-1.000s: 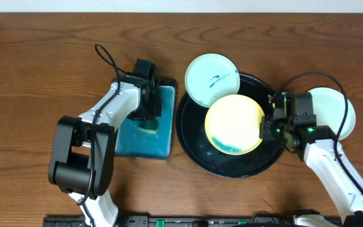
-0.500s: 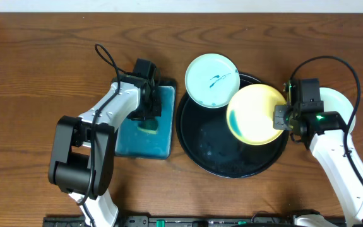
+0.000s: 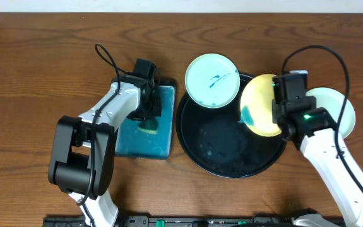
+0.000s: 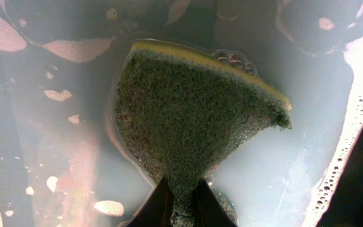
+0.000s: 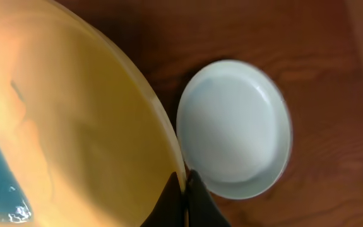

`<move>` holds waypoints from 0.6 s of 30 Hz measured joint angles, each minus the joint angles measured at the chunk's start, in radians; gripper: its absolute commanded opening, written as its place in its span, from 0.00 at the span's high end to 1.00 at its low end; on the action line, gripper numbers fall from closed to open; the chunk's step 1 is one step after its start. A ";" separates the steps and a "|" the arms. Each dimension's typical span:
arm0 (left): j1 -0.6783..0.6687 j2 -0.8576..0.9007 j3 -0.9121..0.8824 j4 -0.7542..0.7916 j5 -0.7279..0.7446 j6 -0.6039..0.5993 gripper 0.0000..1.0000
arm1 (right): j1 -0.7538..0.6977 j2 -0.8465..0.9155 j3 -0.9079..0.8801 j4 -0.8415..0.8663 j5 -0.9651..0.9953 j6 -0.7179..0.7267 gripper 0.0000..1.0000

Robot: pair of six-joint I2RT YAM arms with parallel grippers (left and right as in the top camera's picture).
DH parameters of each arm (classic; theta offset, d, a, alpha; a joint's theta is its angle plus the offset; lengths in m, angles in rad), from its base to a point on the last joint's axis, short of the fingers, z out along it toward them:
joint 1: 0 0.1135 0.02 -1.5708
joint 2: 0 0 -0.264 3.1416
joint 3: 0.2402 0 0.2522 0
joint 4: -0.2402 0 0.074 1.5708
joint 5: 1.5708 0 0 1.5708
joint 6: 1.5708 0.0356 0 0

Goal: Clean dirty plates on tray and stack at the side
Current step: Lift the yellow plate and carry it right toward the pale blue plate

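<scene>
Pinching the thin rim of the glossy yellow round plate (image 5: 74, 126), your right gripper (image 5: 183, 192) holds it tilted over the right edge of the large round black tray (image 3: 225, 154), teal liquid pooled low. Beside it, a smooth pale mint plate (image 5: 235, 129) lies on the wood table (image 5: 333, 50); a teal-scribbled plate (image 3: 213, 80) overlaps the tray's upper-left rim. Your left gripper (image 4: 182, 200) clamps a coarse yellow-backed sponge (image 4: 187, 113) in sudsy water (image 4: 307, 157).
</scene>
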 measured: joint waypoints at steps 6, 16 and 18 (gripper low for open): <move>0.000 0.000 0.000 0.000 0.000 0.000 0.92 | 0.107 0.000 0.000 0.025 0.130 -0.068 0.99; 0.001 0.000 0.000 0.000 0.000 0.000 0.93 | 0.264 0.000 0.003 0.092 0.298 -0.271 0.99; 0.001 0.000 0.000 0.000 0.000 0.000 0.92 | 0.292 0.000 0.003 0.101 0.313 -0.324 0.99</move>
